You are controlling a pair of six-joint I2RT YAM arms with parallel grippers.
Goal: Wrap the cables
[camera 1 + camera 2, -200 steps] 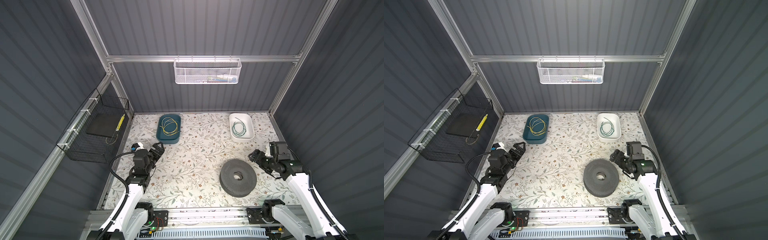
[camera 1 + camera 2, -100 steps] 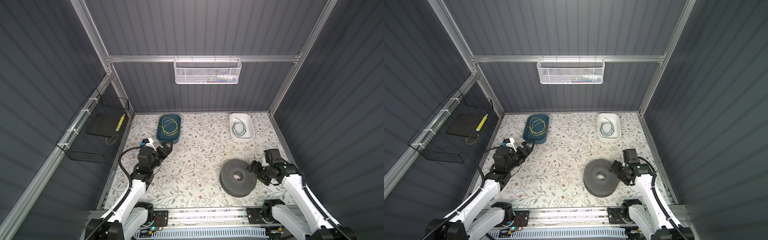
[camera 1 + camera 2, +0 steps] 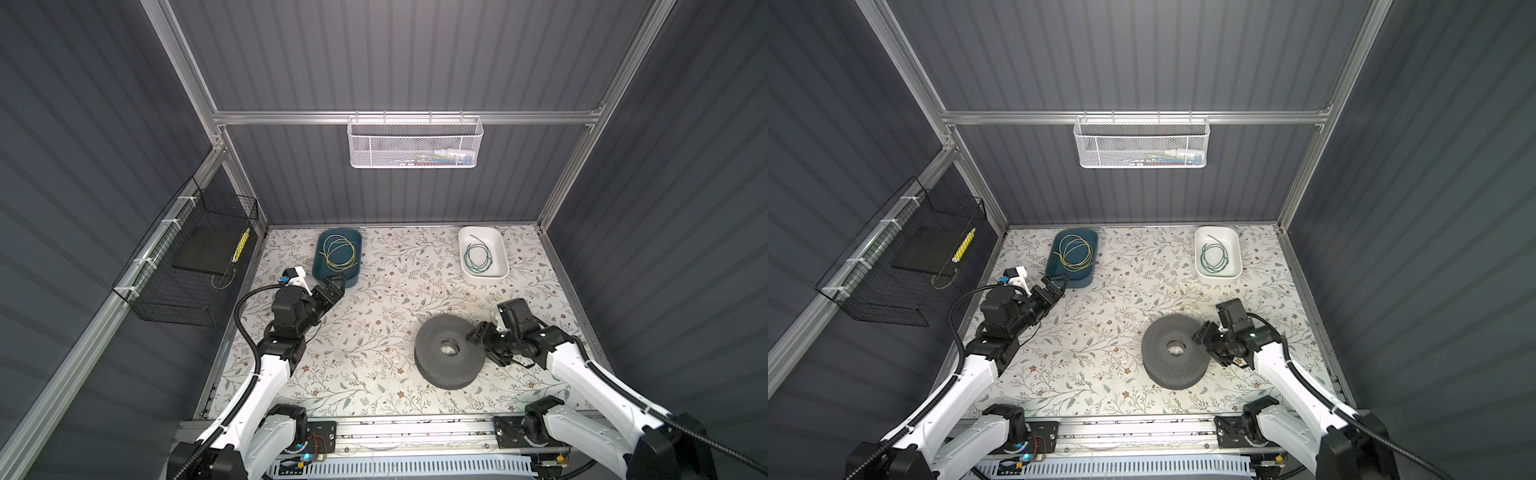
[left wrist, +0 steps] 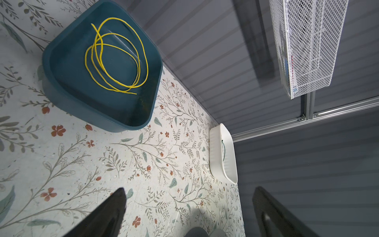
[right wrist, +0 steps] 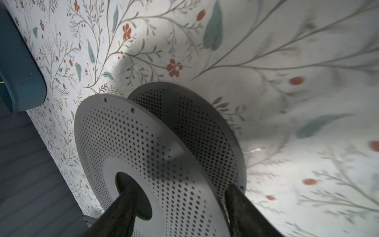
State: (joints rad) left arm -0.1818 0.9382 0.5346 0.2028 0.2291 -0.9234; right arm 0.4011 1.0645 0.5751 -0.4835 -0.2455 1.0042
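the left end effector [image 3: 335, 286] hovers well above the floral worktop [image 3: 374, 316], its fingers [image 4: 110, 211] spread wide and released, with nothing between them. just ahead of its fingertips sits a teal bin [image 3: 321, 257], its near wall partly hidden by the tips in both top views. the yellow cable [image 3: 340, 252] lies inside that bin in a few loose overlapping loops, both free ends showing in the left wrist view, apart from the end effector. the right end effector [image 3: 485, 347] is at the near right edge of a grey perforated spool [image 3: 436, 345] that lies flat on the worktop. in the right wrist view one finger [image 5: 123, 205] reaches over the upper flange towards the hub hole and the other finger sits just outside the rim of the lower flange, so the spool's edge is between them. whether they are clenched on it or only straddle it i cannot tell. the green cable [image 3: 478, 257] lies coiled in a white bin [image 3: 486, 275] well beyond the right end effector, towards the back wall, with one end sticking up from the coil. neither cable touches the spool. a white mesh basket [image 3: 415, 145] hangs on the back wall high above both end effectors.
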